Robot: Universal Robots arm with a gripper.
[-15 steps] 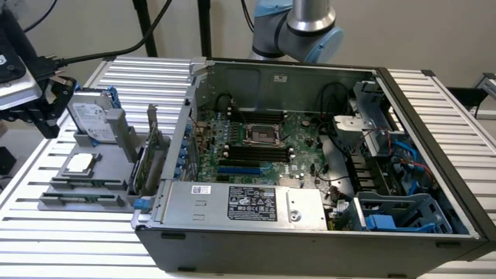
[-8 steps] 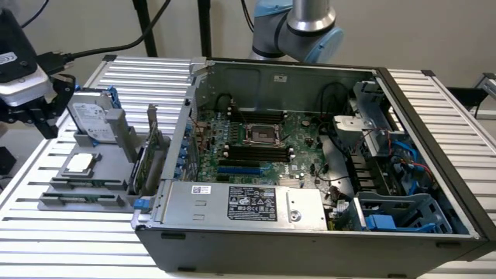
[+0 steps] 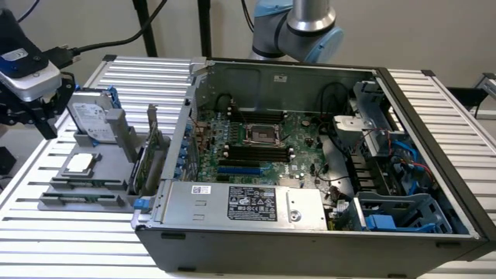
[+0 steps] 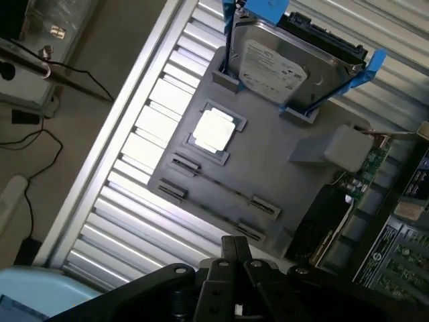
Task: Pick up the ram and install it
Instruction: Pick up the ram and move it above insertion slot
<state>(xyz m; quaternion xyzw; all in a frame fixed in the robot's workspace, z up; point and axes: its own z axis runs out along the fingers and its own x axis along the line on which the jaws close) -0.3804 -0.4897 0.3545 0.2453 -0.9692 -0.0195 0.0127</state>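
**Cropped, covered, or too fine to read**

The gripper (image 4: 234,245) is cut off by the wrist view's edge, with its finger ends and part of its dark housing in frame. The robot arm (image 3: 304,26) runs out past the exterior view's top. The expansion card (image 4: 358,176) is partly covered by a pale block (image 4: 345,149) on the gray holder tray (image 4: 268,154). Printing on the hard drive (image 4: 278,64) is too small to read. Whether the ram lies in the tray's thin slots cannot be told.
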